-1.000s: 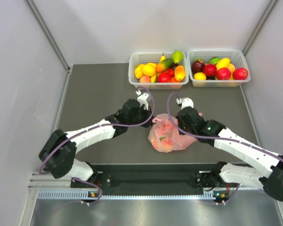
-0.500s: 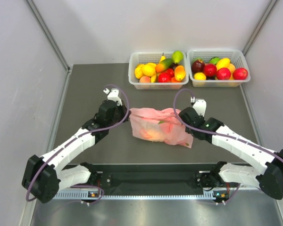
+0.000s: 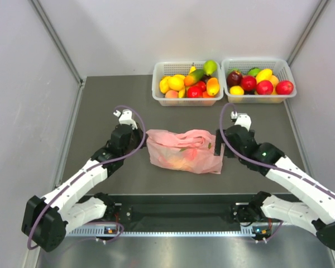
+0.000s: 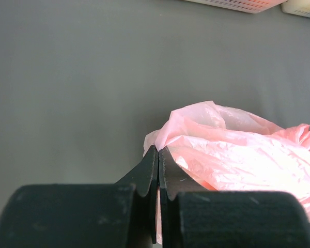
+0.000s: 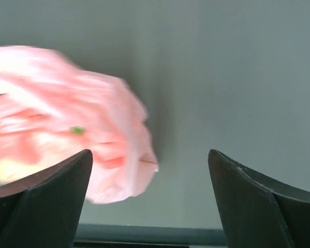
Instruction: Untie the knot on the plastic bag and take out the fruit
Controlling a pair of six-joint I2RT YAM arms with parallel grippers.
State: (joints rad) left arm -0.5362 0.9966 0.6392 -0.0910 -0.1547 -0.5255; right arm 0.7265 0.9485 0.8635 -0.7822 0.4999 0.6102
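The plastic bag now lies stretched wider between my arms. My left claw clamps its film; my right claw stands open.

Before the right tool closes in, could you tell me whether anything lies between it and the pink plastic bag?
Nothing visible does. The right tool stands open, and only bare table shows between it and the plastic bag, whose edge already reaches in beside one finger. The left tool is shut on the bag's far end.
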